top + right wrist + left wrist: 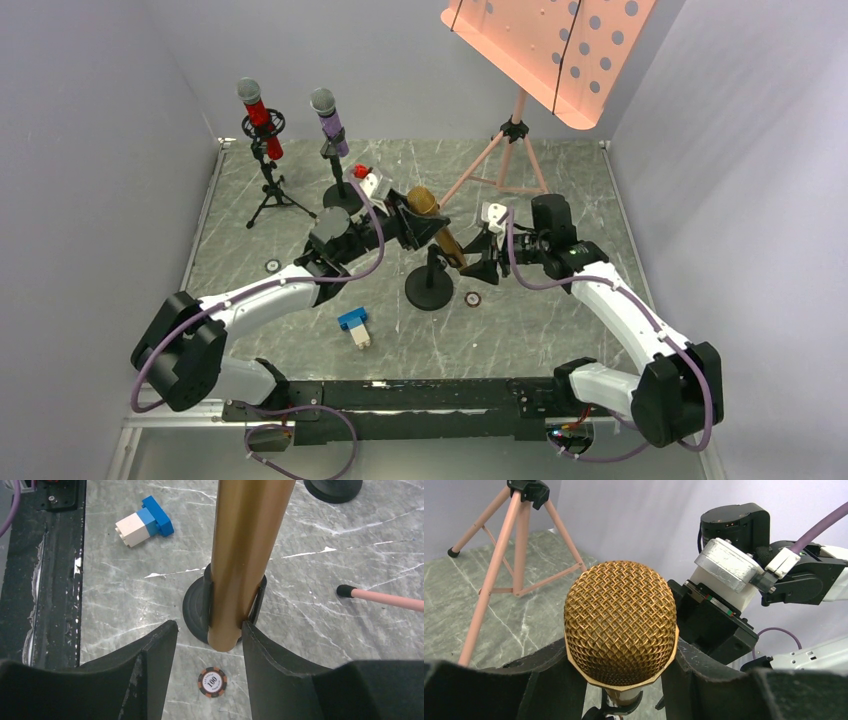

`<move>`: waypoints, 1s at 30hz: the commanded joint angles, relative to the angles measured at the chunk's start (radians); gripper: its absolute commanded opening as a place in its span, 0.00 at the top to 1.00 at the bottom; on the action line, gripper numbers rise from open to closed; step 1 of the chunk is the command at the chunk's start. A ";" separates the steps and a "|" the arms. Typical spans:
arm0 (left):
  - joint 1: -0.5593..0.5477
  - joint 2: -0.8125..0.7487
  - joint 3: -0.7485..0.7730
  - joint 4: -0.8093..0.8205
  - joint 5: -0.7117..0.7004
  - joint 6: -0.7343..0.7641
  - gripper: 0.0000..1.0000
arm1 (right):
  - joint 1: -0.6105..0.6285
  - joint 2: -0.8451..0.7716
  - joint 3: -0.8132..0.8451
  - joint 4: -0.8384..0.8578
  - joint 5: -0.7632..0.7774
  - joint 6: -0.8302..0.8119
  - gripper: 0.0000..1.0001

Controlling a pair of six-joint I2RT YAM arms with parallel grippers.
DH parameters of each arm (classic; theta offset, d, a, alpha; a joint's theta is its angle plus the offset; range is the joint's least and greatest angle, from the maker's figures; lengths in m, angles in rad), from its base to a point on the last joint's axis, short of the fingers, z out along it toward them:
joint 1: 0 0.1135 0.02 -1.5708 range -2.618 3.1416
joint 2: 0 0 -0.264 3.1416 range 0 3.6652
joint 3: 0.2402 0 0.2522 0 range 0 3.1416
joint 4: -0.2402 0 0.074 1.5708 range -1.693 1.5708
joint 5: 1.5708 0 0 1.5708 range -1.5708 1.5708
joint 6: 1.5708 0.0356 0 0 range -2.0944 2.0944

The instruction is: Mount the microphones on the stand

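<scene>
gold microphone (620, 622): tilted, body sitting in the clip (259, 596) of the round-base stand (430, 292), mid-desk between the two arms
left fingers (541, 685): clamped on the gold microphone, one each side, at the collar under the mesh head
right fingers (147, 672): apart, straddling the lower end of the gold body; one finger right at the body, the other with a clear gap
clip: black, wraps the gold body just above its lower end
red microphone (258, 115): held in the tripod stand (270, 190), head up, back left of the desk
purple microphone (328, 120): held in a second black stand (342, 195), head up, just right of the red one
blue-and-white block (353, 327): lying on the desk, near side, left of the round-base stand
poker chip (212, 681): flat on the desk, just beside the stand base, marked 100
pink music stand (550, 45): back right, legs on the desk
desk (560, 330): grey marble pattern
</scene>
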 commanded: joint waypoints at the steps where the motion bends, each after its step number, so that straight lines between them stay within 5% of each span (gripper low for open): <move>1: -0.006 0.038 -0.016 -0.055 0.040 0.033 1.00 | -0.005 -0.034 0.014 -0.019 -0.044 -0.061 0.44; 12: -0.002 0.128 0.005 -0.072 0.073 0.052 1.00 | -0.112 -0.096 0.036 -0.095 -0.136 -0.103 0.42; 23: -0.001 0.114 0.051 -0.310 0.081 0.209 1.00 | -0.146 -0.108 0.036 -0.116 -0.170 -0.114 0.39; 30: -0.001 0.154 0.014 -0.266 0.130 0.176 1.00 | -0.164 -0.110 0.019 -0.097 -0.176 -0.104 0.37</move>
